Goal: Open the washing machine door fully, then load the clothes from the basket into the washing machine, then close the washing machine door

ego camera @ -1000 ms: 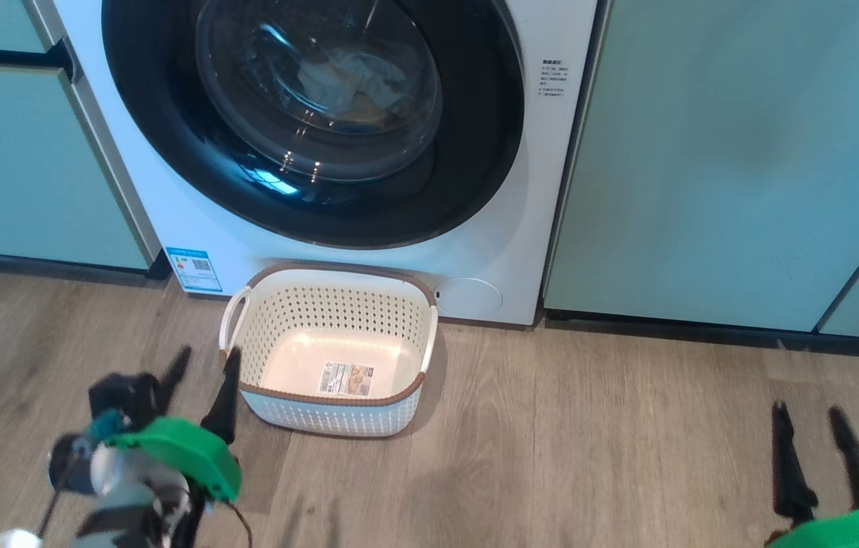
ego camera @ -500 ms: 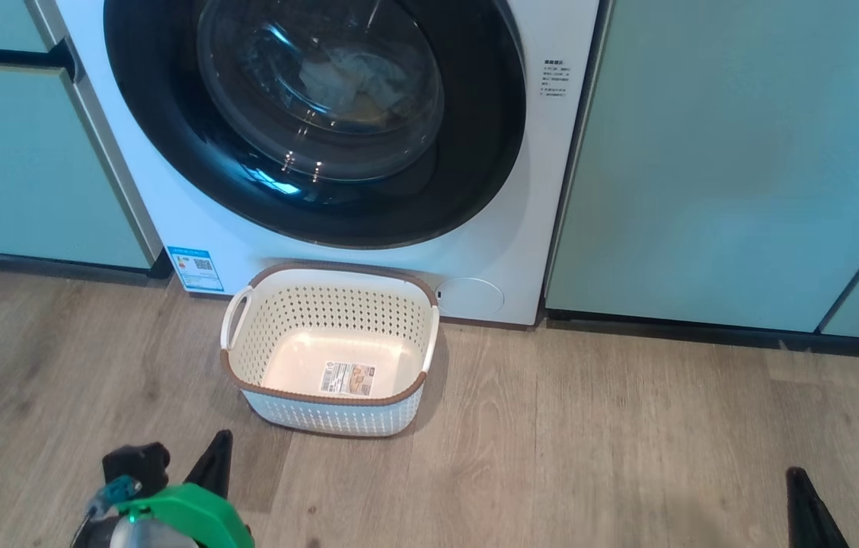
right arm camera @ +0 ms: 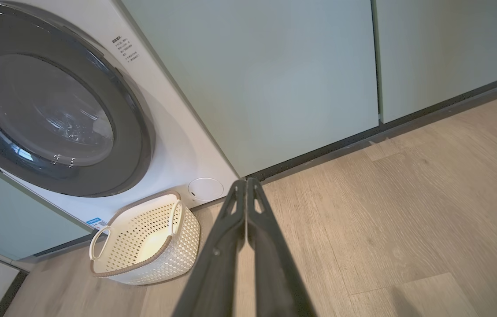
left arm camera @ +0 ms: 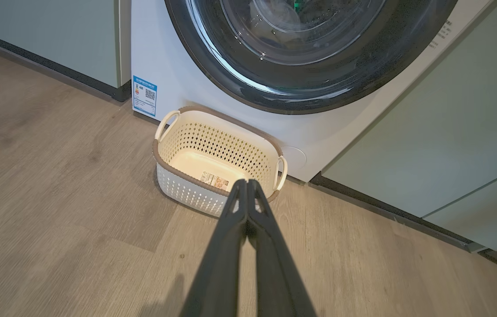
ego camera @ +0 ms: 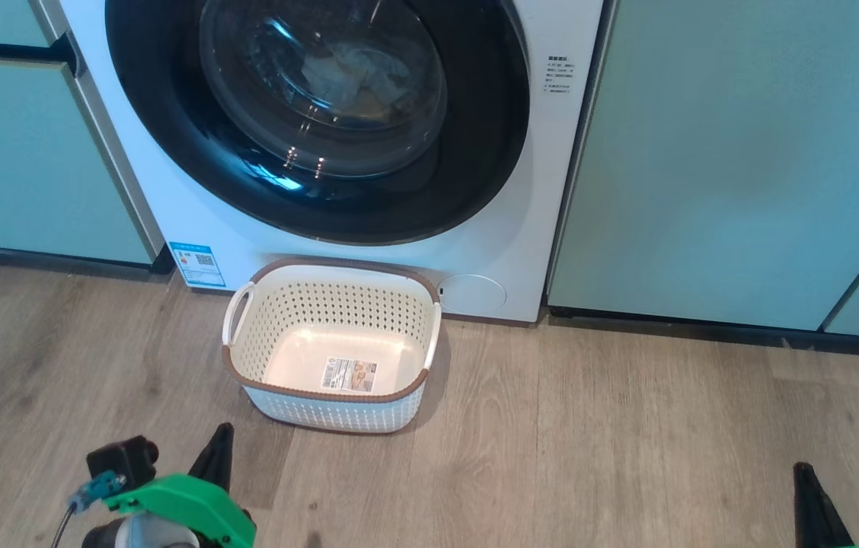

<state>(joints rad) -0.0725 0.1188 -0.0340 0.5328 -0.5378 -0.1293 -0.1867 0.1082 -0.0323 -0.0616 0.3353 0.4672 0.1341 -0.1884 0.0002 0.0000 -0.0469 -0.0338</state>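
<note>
The white washing machine (ego camera: pixel 521 228) stands in front of me with its black-rimmed door (ego camera: pixel 170 152) closed flat against it. Behind the glass, pale clothes (ego camera: pixel 357 72) lie in the drum. The cream basket (ego camera: pixel 327 396) sits on the floor against the machine's foot, holding just its bottom label. My left gripper (ego camera: pixel 220 441) is low on the left, short of the basket, fingers pressed together (left arm camera: pixel 246 182) on nothing. My right gripper (ego camera: pixel 803 472) is shut and empty at the lower right, well away from the basket (right arm camera: pixel 178 255).
Pale teal cabinet doors (ego camera: pixel 704 152) flank the machine on both sides, with a dark plinth (ego camera: pixel 704 327) along their base. Wood-look floor (ego camera: pixel 589 457) stretches between me and the machine.
Both grippers have gone from open to shut and drawn back toward the lower edge of the head view. The basket and the door stay put.
</note>
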